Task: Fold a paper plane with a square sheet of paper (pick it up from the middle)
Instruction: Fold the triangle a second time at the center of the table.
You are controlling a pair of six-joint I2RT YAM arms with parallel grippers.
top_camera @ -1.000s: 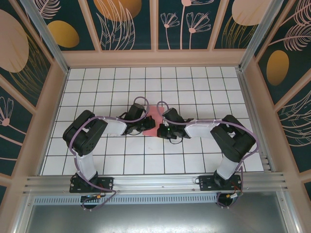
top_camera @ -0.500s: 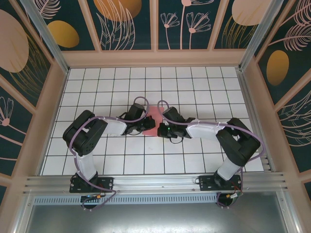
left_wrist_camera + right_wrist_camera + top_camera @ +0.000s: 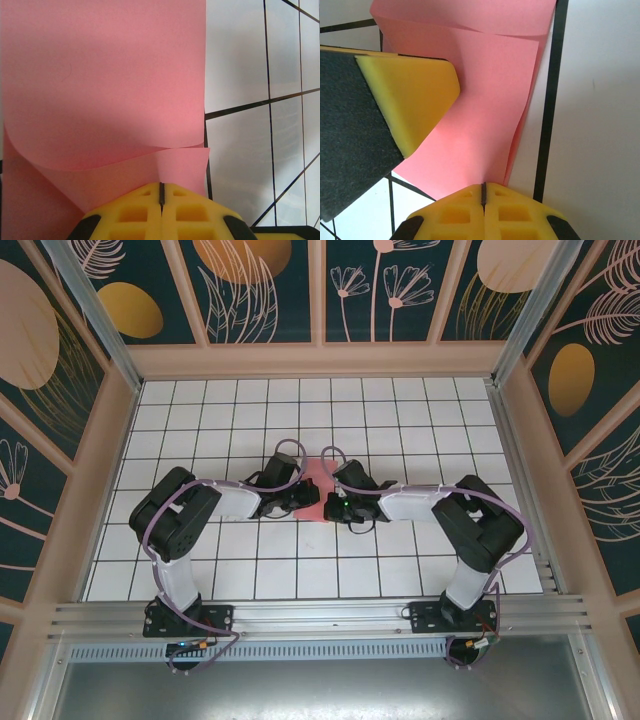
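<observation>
The left gripper (image 3: 161,186) and right gripper (image 3: 483,186) are both pinched together, tips touching the square sheet of paper (image 3: 100,75), which lies part folded mid counter (image 3: 250,150). I think a fold is being pressed; next, slide along it gently

The paper (image 3: 100,75) is plain salmon-pink; the table (image 3: 400,430) white, black-gridded.

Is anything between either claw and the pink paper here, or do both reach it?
Nothing visible stands between them. The left claw and the right claw, both shut, have their tips right at the square sheet of paper, from opposite sides.
</observation>
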